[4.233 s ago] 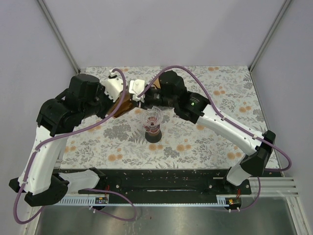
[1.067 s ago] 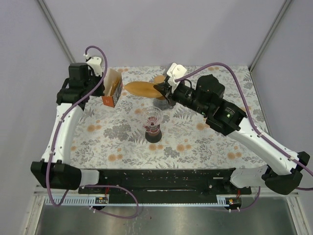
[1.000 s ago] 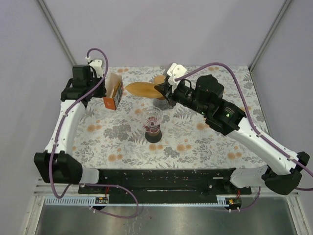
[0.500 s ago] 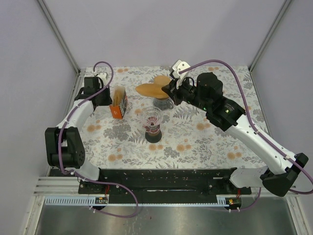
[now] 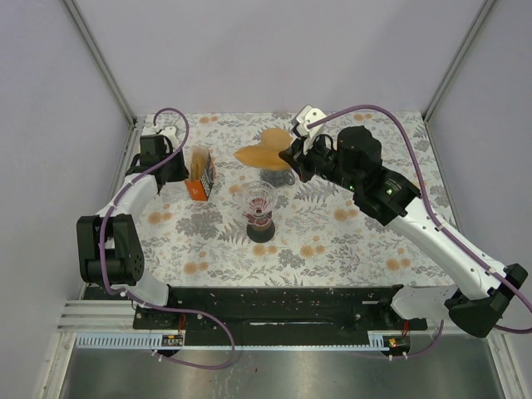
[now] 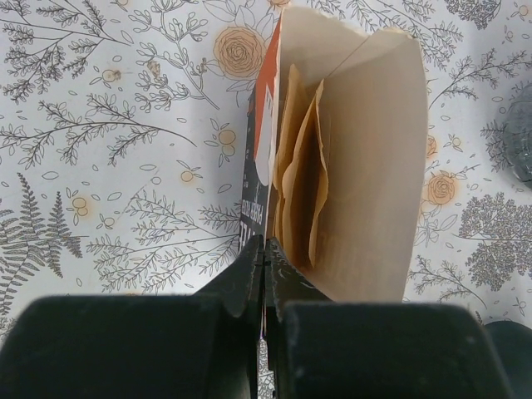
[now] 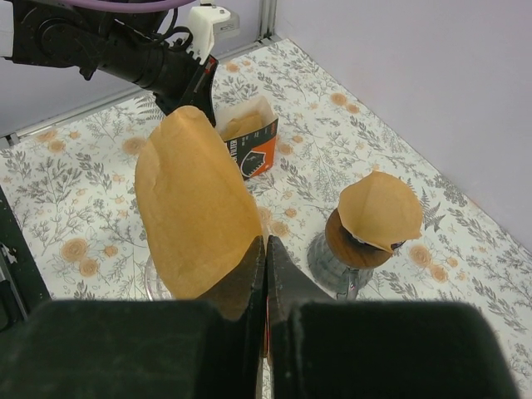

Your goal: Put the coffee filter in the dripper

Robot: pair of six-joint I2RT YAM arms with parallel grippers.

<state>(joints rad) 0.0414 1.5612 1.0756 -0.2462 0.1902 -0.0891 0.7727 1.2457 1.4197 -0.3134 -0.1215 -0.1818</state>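
At the left, the filter box (image 5: 199,173) is pinched by one wall in the left gripper (image 6: 264,249). Farther right, one coffee filter (image 5: 262,152) is held aloft just beyond the dripper (image 5: 259,199), clamped in the right gripper (image 7: 264,249). The filter has been picked out; seating it in the empty cone is judged to be left.

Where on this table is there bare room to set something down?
Bare cloth runs along the near edge on both sides of the glass dripper, and in the far right corner. The back centre is crowded: the filter box in the left gripper, the filter in the right gripper, a carafe nearby.
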